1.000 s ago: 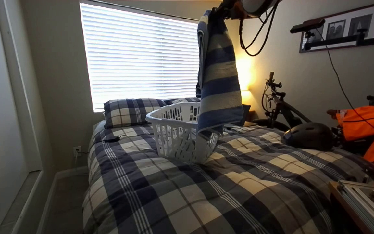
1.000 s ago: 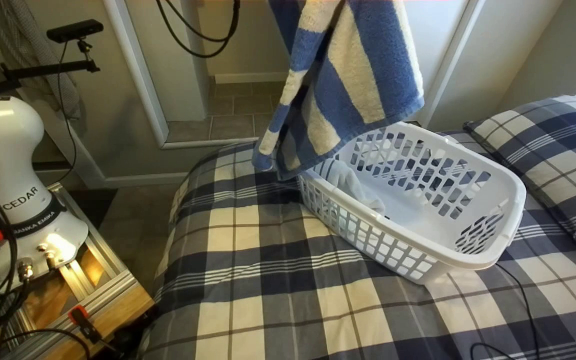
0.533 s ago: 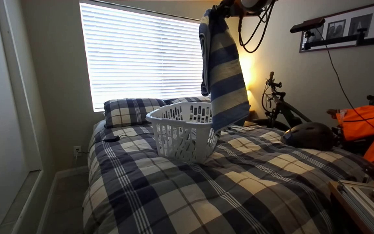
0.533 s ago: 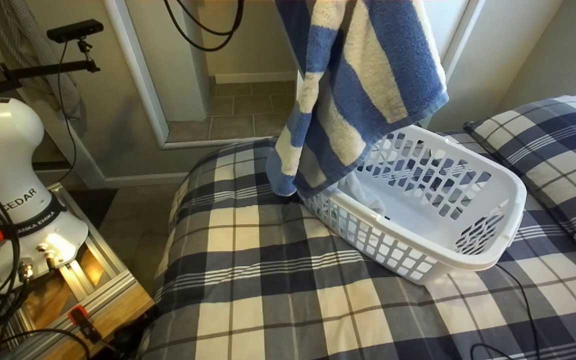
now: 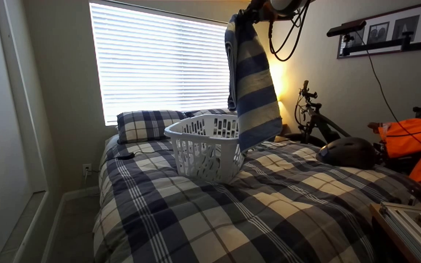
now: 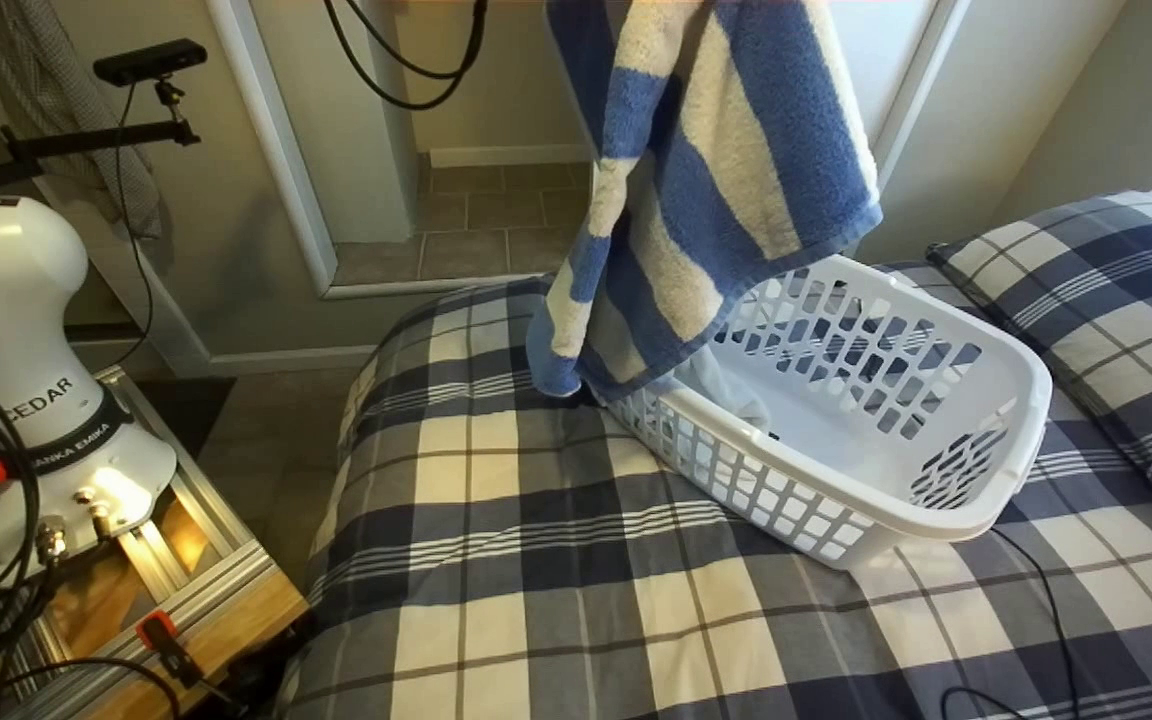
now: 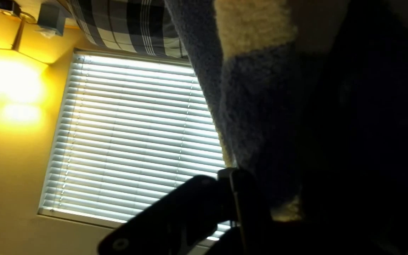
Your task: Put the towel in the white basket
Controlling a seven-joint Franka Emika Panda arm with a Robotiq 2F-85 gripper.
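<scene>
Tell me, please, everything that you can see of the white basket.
The basket is white, apparently plastic, and oblong with rounded corners. Its walls are pierced by rows of slots below a thick, smooth rim. It stands upright, open side up, on the plaid bedspread. A pale, soft-looking cloth lies inside, towards one end. In both exterior views the hanging towel hides part of the basket; whether the two touch, I cannot tell.
</scene>
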